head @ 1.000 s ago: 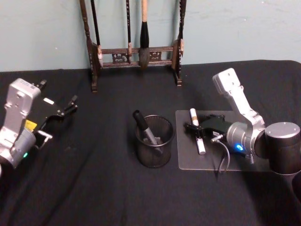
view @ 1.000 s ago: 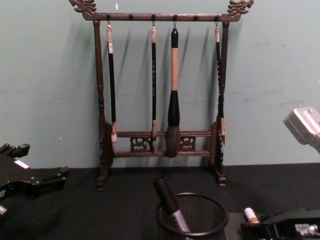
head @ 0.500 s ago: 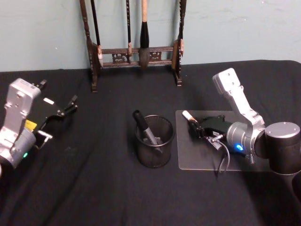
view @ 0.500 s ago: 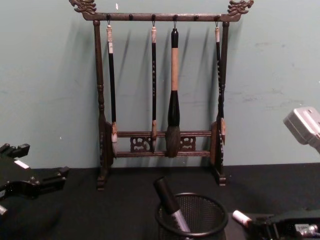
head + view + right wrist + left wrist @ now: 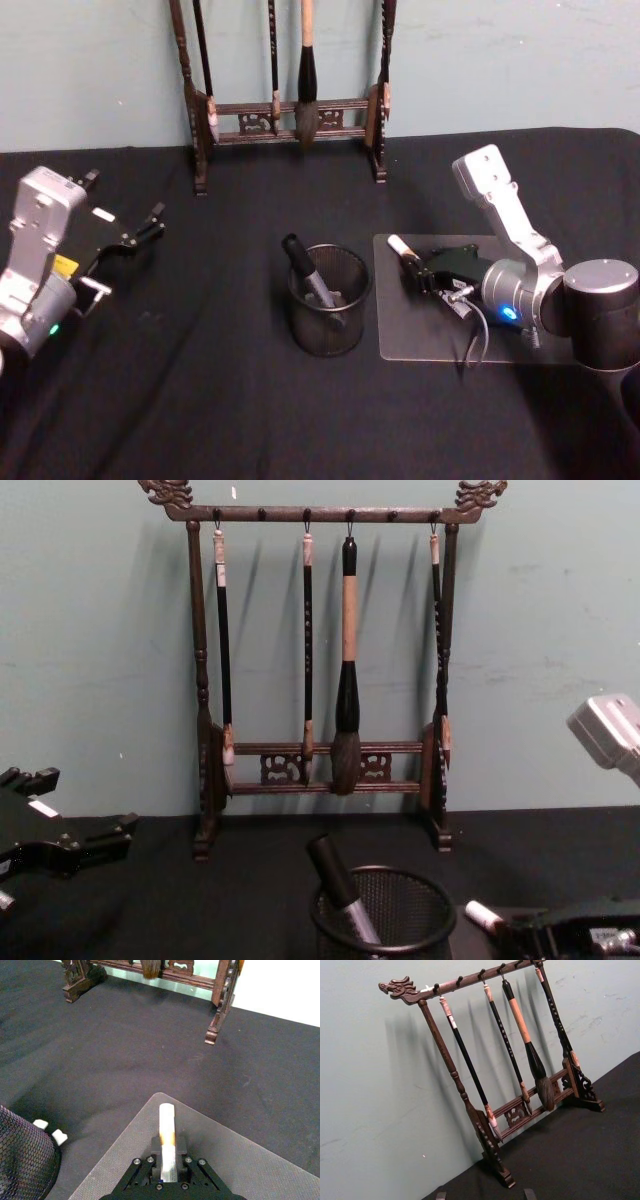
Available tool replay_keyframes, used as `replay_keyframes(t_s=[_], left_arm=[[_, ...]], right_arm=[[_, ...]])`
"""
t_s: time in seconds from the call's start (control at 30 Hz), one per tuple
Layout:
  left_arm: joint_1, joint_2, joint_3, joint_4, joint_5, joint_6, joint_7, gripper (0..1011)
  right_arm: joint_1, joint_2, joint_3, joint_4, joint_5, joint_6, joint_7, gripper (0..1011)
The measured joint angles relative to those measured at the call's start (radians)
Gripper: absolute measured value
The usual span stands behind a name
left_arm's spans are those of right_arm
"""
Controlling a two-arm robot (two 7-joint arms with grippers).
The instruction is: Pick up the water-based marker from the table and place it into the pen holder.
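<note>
The water-based marker point(image 5: 400, 247) is white with an orange band. It sticks out from my right gripper point(image 5: 415, 272), which is shut on it low over a grey mat point(image 5: 420, 335). The right wrist view shows the marker point(image 5: 166, 1132) clamped between the black fingers of the gripper point(image 5: 168, 1170), its tip pointing forward. The pen holder point(image 5: 330, 325), a round black mesh cup, stands just left of the mat with a black marker point(image 5: 305, 270) leaning inside. In the chest view the holder point(image 5: 405, 915) sits low in the middle, and the white marker point(image 5: 483, 916) is to its right. My left gripper point(image 5: 140, 232) is parked open at the far left.
A tall dark wooden brush rack point(image 5: 290, 110) with hanging brushes stands at the back against the wall. A black cloth point(image 5: 200, 400) covers the table. The right arm's silver body point(image 5: 560, 300) lies over the mat's right side.
A second ago the white marker lay across the mat under the right gripper. It now points out of the shut fingers to the back left, past the holder. Over the last half second hardly anything moved.
</note>
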Motion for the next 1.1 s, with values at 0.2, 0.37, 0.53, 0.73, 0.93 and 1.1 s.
replay_keyframes(t_s=[0.2, 0.37, 0.53, 0.73, 0.93, 1.1], left_arm=[[0.0, 0.0, 0.0, 0.0, 0.0, 0.0, 0.0, 1001], [0.0, 0.0, 0.0, 0.0, 0.0, 0.0, 0.0, 1001], [0.0, 0.0, 0.0, 0.0, 0.0, 0.0, 0.0, 1001], [0.0, 0.0, 0.0, 0.0, 0.0, 0.0, 0.0, 1001], [0.0, 0.0, 0.0, 0.0, 0.0, 0.0, 0.0, 1001], [0.0, 0.0, 0.0, 0.0, 0.0, 0.0, 0.0, 1001]], right_arm=[[-0.002, -0.001, 0.008, -0.003, 0.004, -0.002, 0.012, 174], [-0.008, -0.004, 0.021, -0.025, 0.012, -0.02, 0.013, 174], [-0.02, -0.006, 0.039, -0.054, 0.027, -0.062, 0.013, 174], [-0.046, -0.004, 0.061, -0.1, 0.067, -0.158, 0.038, 174], [-0.066, -0.002, 0.067, -0.136, 0.109, -0.249, 0.071, 174], [-0.075, -0.006, 0.062, -0.152, 0.142, -0.332, 0.106, 174]])
